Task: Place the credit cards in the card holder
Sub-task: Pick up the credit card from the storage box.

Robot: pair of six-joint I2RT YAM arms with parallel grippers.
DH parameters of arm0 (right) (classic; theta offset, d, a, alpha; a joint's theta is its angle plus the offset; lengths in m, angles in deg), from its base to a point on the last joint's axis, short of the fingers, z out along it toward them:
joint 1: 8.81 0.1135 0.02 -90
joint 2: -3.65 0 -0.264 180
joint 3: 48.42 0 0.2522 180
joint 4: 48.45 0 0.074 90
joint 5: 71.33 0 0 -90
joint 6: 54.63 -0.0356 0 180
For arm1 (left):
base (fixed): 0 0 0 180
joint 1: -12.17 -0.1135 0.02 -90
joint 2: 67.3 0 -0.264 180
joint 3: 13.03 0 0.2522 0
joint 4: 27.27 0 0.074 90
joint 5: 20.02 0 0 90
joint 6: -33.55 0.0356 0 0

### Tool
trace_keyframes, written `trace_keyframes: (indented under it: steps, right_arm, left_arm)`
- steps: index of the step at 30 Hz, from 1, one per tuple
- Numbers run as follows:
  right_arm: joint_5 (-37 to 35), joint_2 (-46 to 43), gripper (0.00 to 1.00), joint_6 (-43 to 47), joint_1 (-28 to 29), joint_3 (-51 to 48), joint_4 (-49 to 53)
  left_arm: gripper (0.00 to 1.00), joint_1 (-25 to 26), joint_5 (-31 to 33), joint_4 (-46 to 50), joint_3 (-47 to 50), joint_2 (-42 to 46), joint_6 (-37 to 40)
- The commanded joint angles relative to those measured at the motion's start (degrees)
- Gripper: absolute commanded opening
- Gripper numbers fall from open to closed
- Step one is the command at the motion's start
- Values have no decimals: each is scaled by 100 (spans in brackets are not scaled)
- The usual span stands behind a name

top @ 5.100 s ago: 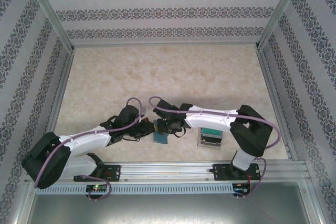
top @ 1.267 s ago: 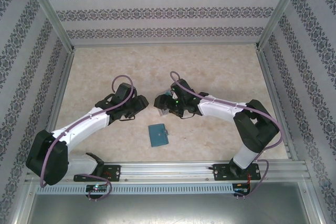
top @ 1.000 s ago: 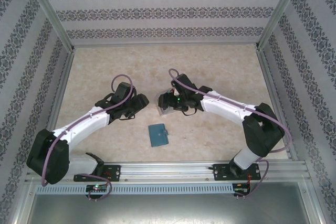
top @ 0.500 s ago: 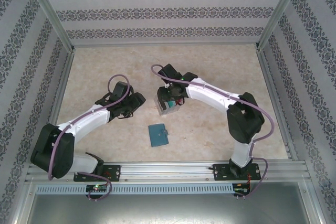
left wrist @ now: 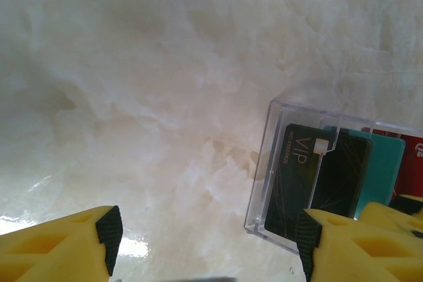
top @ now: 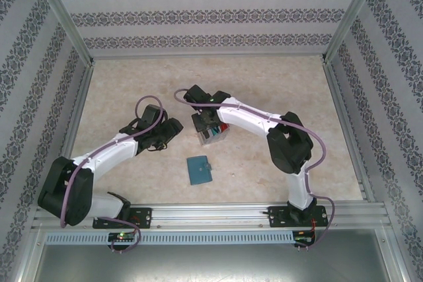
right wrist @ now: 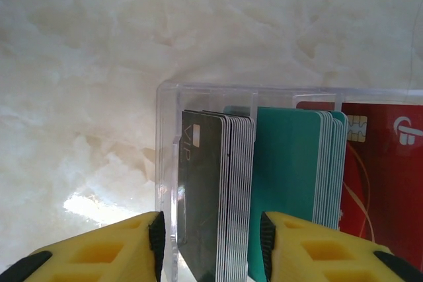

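1. Task items: the credit cards (right wrist: 238, 183) stand in a clear tray (right wrist: 166, 163) on the table (right wrist: 92, 57). In the right wrist view they run left to right as a dark stack (right wrist: 201, 189), a teal stack (right wrist: 291, 183) and a red card (right wrist: 386, 189).
2. Destination: the card holder (top: 199, 170) lies flat and folded shut on the table. It sits on the near side of the tray, apart from it, between the two arms.
3. Right jaws: they hang directly over the tray. One jaw stands at the tray's left wall and the other at the seam between the dark and teal stacks. They are not pinching the dark stack, only bracketing it.
4. Governing relation: the dark stack lies straight between the right jaws. Its long edges run up the right wrist view, in line with the jaws' reach. I judge that closing would squeeze across the stack's thickness.
5. Left jaws: they are spread wide and empty over bare table, just left of the tray. The right arm is the nearer one to the cards.
6. Legible marks: the front dark card reads "VIP"; the smaller print beside it is too fine to read. The red card carries a gold chip and a white logo cut off by the frame edge.
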State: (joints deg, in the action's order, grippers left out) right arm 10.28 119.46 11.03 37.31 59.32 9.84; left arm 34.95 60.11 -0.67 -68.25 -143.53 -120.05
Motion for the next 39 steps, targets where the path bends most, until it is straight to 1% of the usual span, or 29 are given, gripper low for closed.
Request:
trace_keyframes:
  steps: [1,9,16,21,26,31,39]
  right_arm:
    - [-340,176,43,180,89,213,288]
    - [-822,489,43,209,165,533,549]
    - [-1009,721,43,230,225,611,668]
    - [-1402,793,43,224,268,595,704]
    - [-2012,692,42,220,353,575,745]
    - [-2075,484,41,204,353,432,642]
    - [-1975,450,33,165,346,333,604]
  left_arm:
    - [73,-42,221,101,56,236,-96]
    - [73,-46,378,174,154,480,-140]
    - [73,-42,608,313,356,800,-232]
    - [74,-41,704,293,534,984,-366]
    - [74,-43,702,342,502,985,-339]
    - [74,-46,677,351,461,941,-312]
    - [74,-46,636,317,448,865,-332]
